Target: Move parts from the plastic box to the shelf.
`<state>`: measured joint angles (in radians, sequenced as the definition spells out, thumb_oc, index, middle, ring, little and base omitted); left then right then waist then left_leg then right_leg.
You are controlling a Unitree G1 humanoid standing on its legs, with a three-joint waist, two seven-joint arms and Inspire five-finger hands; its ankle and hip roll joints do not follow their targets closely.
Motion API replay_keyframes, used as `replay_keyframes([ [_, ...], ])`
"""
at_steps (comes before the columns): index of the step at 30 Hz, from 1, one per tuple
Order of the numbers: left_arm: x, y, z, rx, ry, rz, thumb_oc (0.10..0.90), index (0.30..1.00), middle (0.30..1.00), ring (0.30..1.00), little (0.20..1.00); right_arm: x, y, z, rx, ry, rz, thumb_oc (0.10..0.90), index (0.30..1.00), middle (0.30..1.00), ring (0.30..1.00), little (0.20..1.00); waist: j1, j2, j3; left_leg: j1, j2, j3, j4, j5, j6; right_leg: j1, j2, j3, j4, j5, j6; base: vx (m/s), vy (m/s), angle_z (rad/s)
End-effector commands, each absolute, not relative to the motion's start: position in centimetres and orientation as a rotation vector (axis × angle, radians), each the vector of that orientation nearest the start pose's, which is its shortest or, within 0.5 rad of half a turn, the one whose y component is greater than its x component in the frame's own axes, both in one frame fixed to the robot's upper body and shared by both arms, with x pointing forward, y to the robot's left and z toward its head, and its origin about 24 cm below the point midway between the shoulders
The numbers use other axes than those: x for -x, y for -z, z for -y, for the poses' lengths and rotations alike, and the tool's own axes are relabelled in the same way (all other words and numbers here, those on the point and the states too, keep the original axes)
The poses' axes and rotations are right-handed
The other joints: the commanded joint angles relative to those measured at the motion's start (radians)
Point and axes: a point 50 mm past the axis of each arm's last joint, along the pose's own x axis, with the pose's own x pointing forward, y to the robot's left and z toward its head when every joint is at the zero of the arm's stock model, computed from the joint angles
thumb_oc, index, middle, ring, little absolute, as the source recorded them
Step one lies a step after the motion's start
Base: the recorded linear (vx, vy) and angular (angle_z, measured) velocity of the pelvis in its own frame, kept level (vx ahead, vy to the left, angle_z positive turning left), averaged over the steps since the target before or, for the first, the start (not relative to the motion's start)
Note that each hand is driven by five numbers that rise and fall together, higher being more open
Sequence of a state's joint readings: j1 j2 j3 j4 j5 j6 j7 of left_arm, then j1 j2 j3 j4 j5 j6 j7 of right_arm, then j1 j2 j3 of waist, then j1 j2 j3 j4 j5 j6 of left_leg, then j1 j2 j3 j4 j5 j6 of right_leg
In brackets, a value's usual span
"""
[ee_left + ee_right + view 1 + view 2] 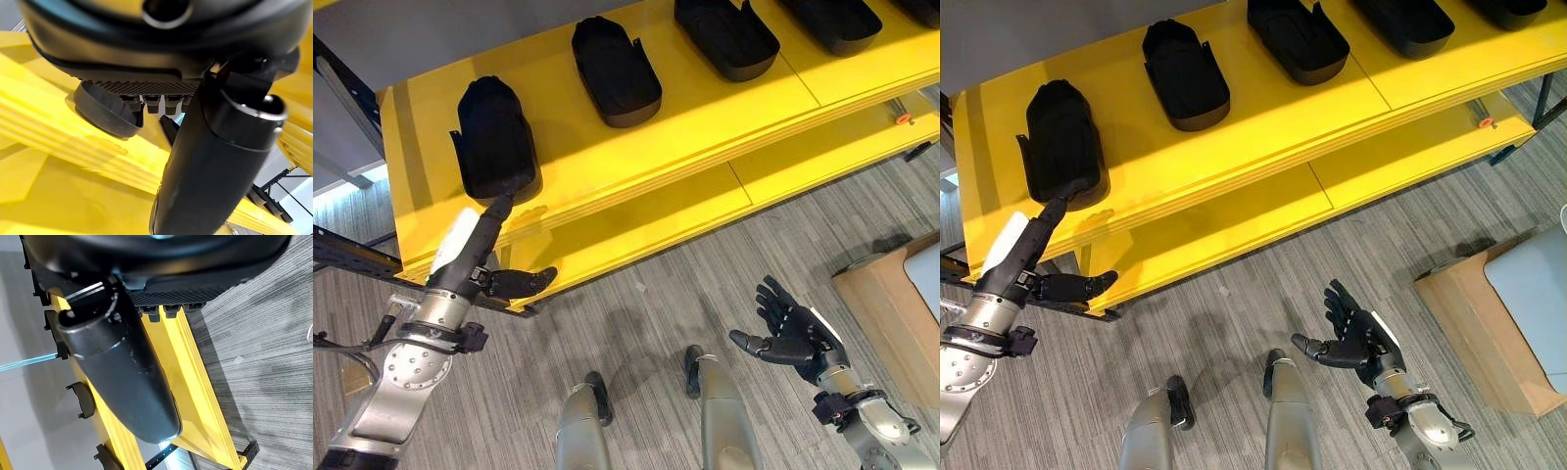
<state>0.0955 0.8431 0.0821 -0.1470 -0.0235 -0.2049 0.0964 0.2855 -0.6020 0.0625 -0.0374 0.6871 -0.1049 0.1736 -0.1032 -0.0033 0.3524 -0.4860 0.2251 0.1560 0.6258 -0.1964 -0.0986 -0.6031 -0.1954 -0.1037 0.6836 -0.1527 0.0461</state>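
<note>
Several black parts lie in a row on the yellow shelf (607, 166); the left hand (480, 250), fingers straight, touches the leftmost part (494, 137) at its 6 o'clock edge, seemingly finishing its placement. The right hand (793, 333) hangs open and empty above the floor at 4 o'clock. Next comes drawing back for another part.

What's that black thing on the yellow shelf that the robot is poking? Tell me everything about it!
The black part is a matte, plastic-looking shell, rounded at its near end and open at the far one, with small tabs along its sides. It lies on the top board of the yellow shelf, first in a row of similar black parts. The left hand reaches out with straight fingers, and their tips touch the part's near edge.
</note>
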Motion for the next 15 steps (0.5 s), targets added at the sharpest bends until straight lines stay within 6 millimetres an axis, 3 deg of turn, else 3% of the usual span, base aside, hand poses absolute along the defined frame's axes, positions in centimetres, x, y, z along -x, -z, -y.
replay_keyframes([
  [1,-23.8,-17.3,-27.1,-0.865,-0.031,0.470,0.900,1.000,1.000,1.000,1.000,-19.6,-7.2,24.8,-0.044,-0.195,0.046,0.900,1.000,1.000,1.000,1.000,-0.011,0.001,-0.069,-0.018,0.035,-0.057,-0.057,0.053,-0.002,0.060,-0.037,0.059,-0.096,-0.005,0.074,0.00,0.000,0.00],
  [6,-24.3,-16.9,-27.3,-0.898,-0.046,0.447,0.900,1.000,1.000,1.000,1.000,-19.8,-7.3,24.8,-0.037,-0.198,0.050,0.900,1.000,1.000,1.000,1.000,-0.013,0.001,-0.068,-0.020,0.034,-0.058,-0.054,0.052,-0.001,0.059,-0.037,0.060,-0.096,-0.006,0.074,0.00,0.000,0.00],
  [15,-25.5,-17.3,-27.6,-1.128,-0.048,0.432,0.900,1.000,1.000,1.000,1.000,-19.9,-7.1,24.6,-0.051,-0.200,0.045,0.900,1.000,1.000,1.000,1.000,-0.016,0.002,-0.069,-0.019,0.034,-0.056,-0.054,0.049,-0.001,0.055,-0.036,0.061,-0.091,-0.009,0.075,0.00,0.000,0.00],
])
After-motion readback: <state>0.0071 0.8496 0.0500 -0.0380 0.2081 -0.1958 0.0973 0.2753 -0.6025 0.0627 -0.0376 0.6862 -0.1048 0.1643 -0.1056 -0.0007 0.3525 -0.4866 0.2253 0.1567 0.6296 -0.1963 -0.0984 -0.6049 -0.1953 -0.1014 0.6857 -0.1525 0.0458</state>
